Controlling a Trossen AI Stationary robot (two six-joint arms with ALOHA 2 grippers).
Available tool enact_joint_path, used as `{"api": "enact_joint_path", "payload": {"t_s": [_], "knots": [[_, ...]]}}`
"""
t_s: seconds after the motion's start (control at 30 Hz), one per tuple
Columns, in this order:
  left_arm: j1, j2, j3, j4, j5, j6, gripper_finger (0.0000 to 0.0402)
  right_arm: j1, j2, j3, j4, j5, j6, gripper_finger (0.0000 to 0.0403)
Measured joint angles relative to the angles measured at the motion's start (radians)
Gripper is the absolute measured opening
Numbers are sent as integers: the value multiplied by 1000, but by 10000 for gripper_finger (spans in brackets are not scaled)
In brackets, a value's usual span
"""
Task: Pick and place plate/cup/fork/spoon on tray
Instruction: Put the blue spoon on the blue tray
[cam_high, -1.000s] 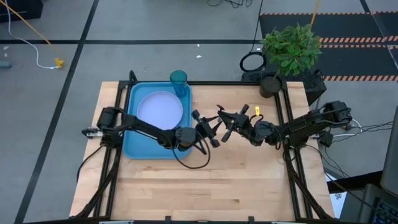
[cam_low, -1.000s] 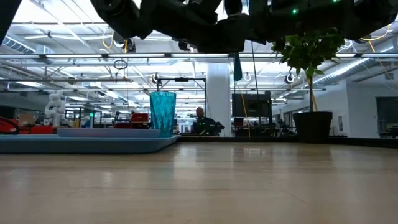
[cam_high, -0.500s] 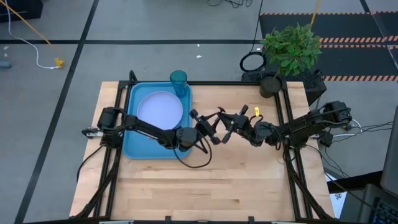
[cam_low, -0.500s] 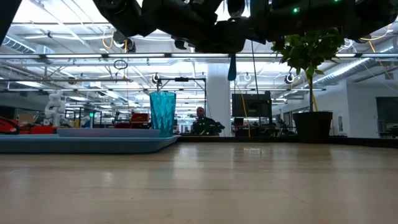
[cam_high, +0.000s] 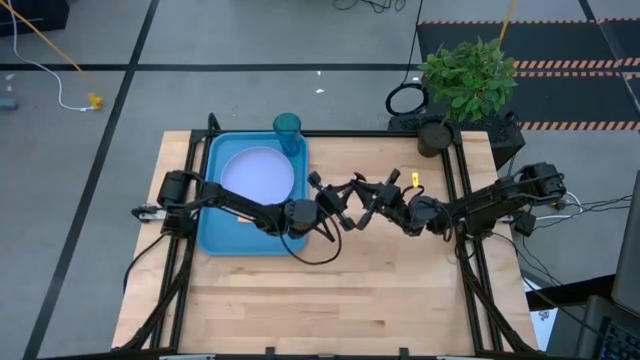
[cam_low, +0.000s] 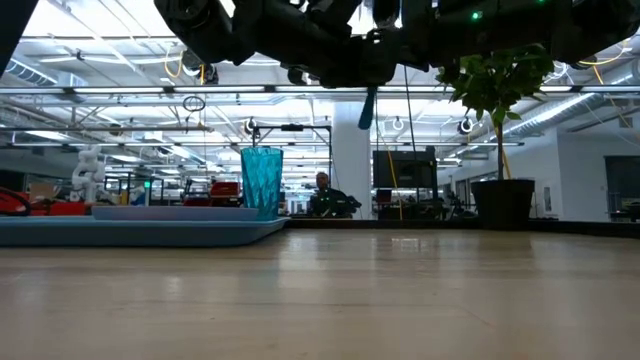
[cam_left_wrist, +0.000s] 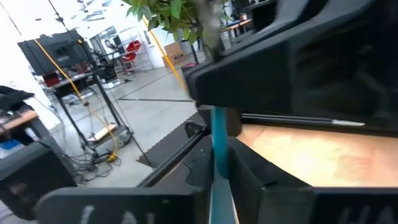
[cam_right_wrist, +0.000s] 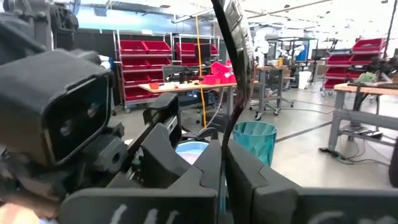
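Spoon (cam_left_wrist: 219, 149): light-blue handle, held in the air above the middle of the worktop, clear of the wood. Both grippers meet on it. In the left wrist view the handle runs up between the left gripper's (cam_high: 335, 205) fingers, which are closed onto it. In the right wrist view the dark metal end stands between the right gripper's (cam_high: 372, 200) fingers, likewise nearly closed on it. In the low view the handle (cam_low: 367, 106) hangs below the joined arms.

Fork (cam_high: 412, 182): yellow handle showing, lying on the worktop near the far right corner, partly hidden by the right arm; tines not made out.

Plate (cam_high: 257, 174): pale, round, already lying in the tray.

Cup (cam_high: 287, 131): teal tumbler, upright at the tray's far right corner; whether it stands inside the rim cannot be told.

Tray (cam_high: 218, 235): bright blue, along the worktop's left side toward the far edge.

Potted plant (cam_high: 467, 75): at the far right corner, not part of the task.

Step in hand, as judged: an arm-to-arm handover of the spoon, apparently right to left, since the tray lies on the left arm's side. Next move calls for one gripper to release cleanly while the other keeps a firm grip, then carriage to the tray's bare near strip beside the plate.
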Motion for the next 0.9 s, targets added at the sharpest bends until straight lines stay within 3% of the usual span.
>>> {"api": "enact_joint_path", "payload": {"t_s": [0.07,0.37,0.7,0.9], "knots": [[-1,0,0,0,1,25,22,0,0,0,-10,12,-6,0],[-3,-2,0,-36,7,43,25,-1,-1,0,-49,-37,-11,17],[0,-88,0,-265,162,-12,9,0,-46,1,-209,-127,-22,100],[7,-188,0,-455,310,-28,5,0,-132,2,-324,-199,-41,122]]}}
